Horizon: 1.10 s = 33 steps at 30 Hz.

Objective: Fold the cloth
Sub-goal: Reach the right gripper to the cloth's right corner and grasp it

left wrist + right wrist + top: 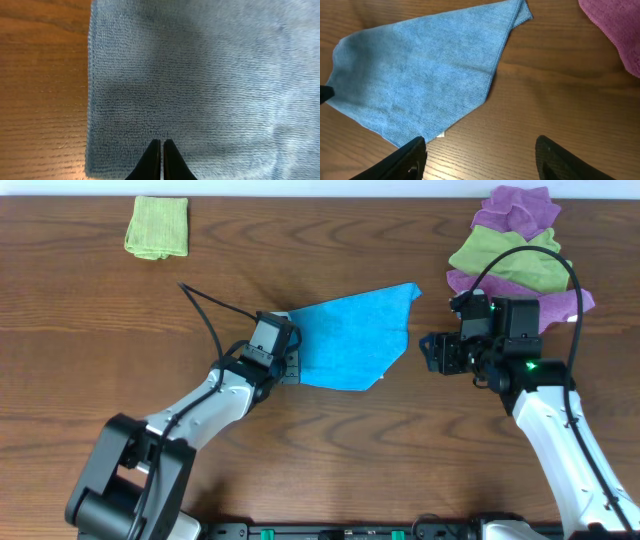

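Item count as recorded:

- Sky-blue cloth: one, lying between the two grippers.
- Lime-green cloths: two counted. One folded lime-green cloth lay alone, well beyond the left gripper toward the far edge. One lime-green cloth in the pile lay just beyond the right gripper.
- Purple cloths: at least two showed in the same pile, an upper purple cloth and a lower purple cloth. The overlap prevented an exact count.
- Piles: one.
- Arms: two, a left arm and a right arm.
- Grippers: two, each with two fingers.
- Table: one.
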Each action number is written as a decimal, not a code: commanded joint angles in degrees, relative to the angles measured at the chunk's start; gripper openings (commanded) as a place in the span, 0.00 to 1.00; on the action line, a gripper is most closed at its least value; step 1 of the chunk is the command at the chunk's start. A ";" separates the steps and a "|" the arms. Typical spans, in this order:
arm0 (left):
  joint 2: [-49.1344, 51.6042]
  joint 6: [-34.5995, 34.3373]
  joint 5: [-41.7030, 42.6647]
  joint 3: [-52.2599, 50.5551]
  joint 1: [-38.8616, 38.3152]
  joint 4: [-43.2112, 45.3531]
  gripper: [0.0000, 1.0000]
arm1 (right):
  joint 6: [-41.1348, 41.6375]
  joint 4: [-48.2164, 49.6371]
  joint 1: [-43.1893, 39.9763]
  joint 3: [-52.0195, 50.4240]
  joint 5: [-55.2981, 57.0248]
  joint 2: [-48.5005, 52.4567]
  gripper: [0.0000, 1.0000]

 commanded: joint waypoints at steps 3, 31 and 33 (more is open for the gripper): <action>2.64 1.25 -1.49 0.87 -0.17 0.22 0.05 | -0.70 0.20 -0.48 -0.07 -0.87 0.02 0.71; 3.30 -4.00 12.59 0.90 -0.17 -22.51 0.06 | -2.67 6.21 -0.94 -0.04 -14.34 15.89 0.74; 3.30 -4.00 12.57 0.90 -0.17 -22.32 0.06 | -3.30 6.93 -0.96 -0.07 -14.34 16.35 0.75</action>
